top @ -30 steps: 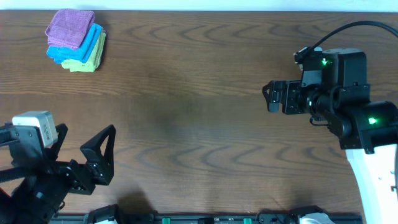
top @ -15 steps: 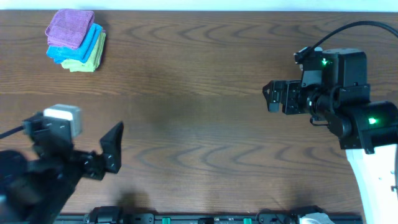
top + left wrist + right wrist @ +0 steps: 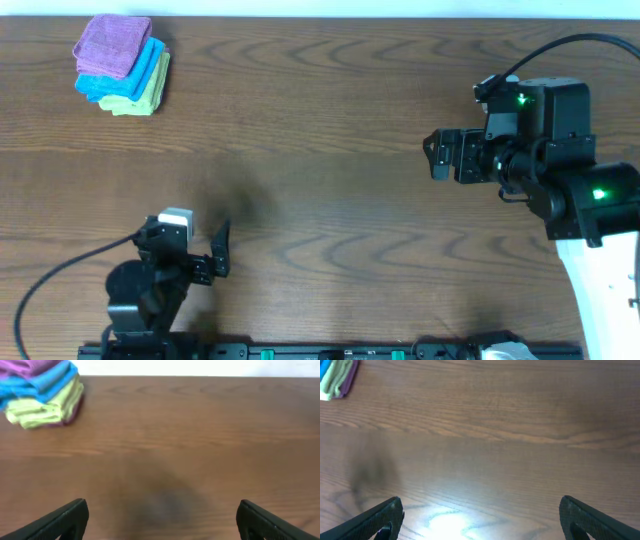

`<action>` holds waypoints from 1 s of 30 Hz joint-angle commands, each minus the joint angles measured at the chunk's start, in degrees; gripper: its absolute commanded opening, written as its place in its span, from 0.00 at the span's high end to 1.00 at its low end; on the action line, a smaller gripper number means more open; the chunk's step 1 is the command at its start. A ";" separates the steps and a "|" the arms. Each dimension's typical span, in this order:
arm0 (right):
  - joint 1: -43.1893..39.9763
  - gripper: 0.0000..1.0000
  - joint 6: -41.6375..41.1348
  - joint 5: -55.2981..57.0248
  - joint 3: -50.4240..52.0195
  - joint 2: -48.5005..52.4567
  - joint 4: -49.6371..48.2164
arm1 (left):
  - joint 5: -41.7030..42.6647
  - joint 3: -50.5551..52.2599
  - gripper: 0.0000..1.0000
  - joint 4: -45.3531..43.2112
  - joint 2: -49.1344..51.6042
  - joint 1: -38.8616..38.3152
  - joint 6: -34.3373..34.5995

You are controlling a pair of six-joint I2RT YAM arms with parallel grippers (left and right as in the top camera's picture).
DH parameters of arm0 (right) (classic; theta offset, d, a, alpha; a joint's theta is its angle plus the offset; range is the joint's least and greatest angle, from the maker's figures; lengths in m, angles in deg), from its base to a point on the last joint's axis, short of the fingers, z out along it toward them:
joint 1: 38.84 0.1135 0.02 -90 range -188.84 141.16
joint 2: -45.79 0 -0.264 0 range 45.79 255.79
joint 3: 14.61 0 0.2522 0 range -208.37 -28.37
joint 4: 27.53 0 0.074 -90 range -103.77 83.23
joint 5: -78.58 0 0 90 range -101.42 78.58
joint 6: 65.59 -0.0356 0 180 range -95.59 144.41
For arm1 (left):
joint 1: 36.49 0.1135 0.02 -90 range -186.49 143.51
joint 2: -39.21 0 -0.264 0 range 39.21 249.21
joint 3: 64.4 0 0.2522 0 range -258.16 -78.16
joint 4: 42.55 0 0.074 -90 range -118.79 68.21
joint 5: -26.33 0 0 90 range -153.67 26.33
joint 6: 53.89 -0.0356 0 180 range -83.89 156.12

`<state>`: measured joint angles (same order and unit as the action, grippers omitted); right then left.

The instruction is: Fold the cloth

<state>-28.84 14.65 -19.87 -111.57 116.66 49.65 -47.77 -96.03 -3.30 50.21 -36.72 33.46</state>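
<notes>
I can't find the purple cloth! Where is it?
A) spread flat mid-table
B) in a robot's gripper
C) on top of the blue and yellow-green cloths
C: the purple cloth sits folded atop the blue cloth and the yellow-green cloth.

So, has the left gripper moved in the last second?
Yes. In the overhead view the left gripper has shifted right, farther from the cloth, which has stayed put in the far-left corner.

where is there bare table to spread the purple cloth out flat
The middle of the table is bare, between the left fingers, the right fingers and the far edge. Only the far left corner is crowded: the purple cloth sits on a blue cloth and a yellow-green cloth.
</notes>
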 commanded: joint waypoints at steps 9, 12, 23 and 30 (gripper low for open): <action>0.44 0.01 0.83 0.28 -0.48 0.00 0.07 | 0.22 9.97 0.05 -2.43 -8.20 -0.13 3.58; 0.44 0.01 0.83 0.28 -0.48 0.00 0.07 | 0.20 11.13 0.05 -2.47 -9.70 -0.13 4.59; 0.44 0.01 0.83 0.28 -0.48 0.00 0.07 | 0.20 11.13 0.04 -2.47 -10.73 -0.13 4.57; 0.44 0.01 0.83 0.28 -0.48 0.00 0.07 | 0.20 11.13 0.05 -2.47 -10.75 -0.13 4.57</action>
<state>-28.84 14.63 -19.87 -111.57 116.66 49.67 -47.58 -86.17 -5.85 39.94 -36.72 37.63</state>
